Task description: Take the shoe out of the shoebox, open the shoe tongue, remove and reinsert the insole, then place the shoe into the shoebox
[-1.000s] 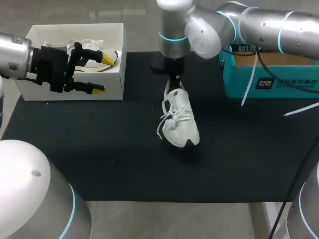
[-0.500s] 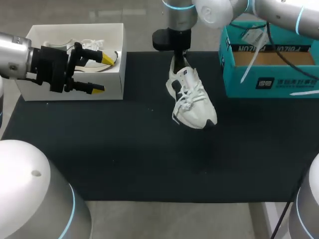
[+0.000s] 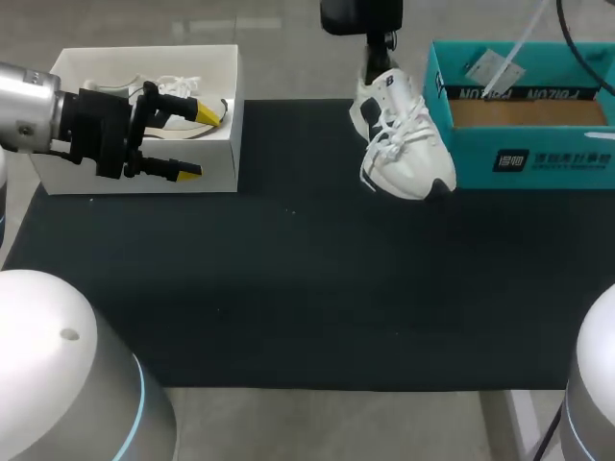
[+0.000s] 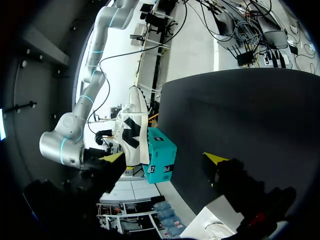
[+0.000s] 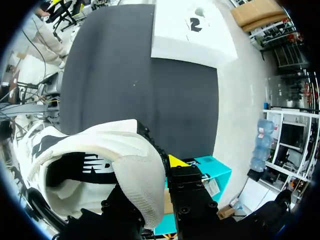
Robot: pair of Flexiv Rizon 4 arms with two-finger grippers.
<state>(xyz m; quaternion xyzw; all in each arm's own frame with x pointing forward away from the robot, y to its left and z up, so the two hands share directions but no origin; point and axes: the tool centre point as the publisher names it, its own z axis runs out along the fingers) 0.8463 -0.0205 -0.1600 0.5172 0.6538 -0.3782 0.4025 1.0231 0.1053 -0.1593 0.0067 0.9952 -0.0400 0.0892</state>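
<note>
A white sneaker [image 3: 404, 144] hangs in the air, toe down, just left of the teal shoebox [image 3: 524, 115]. My right gripper [image 3: 378, 60] is shut on its heel collar from above. In the right wrist view the heel [image 5: 125, 175] sits between the fingers, one yellow tip [image 5: 175, 161] showing outside the collar, with the teal shoebox [image 5: 217, 175] beside it. My left gripper [image 3: 197, 142] stands open with nothing in it, in front of the white box [image 3: 221, 144]. From the left wrist, the sneaker [image 4: 132, 127] and shoebox [image 4: 161, 155] show far ahead of the open left gripper [image 4: 165, 158].
The white box at the back left holds white laces and a second shoe [image 3: 173, 91]. A black mat [image 3: 307, 279] covers the table. The teal shoebox stands open at the back right, its cardboard floor [image 3: 528, 113] showing.
My right arm has lifted the sneaker off the mat and carried it back and to the right, up to the teal shoebox's left wall. The left arm has not moved.
</note>
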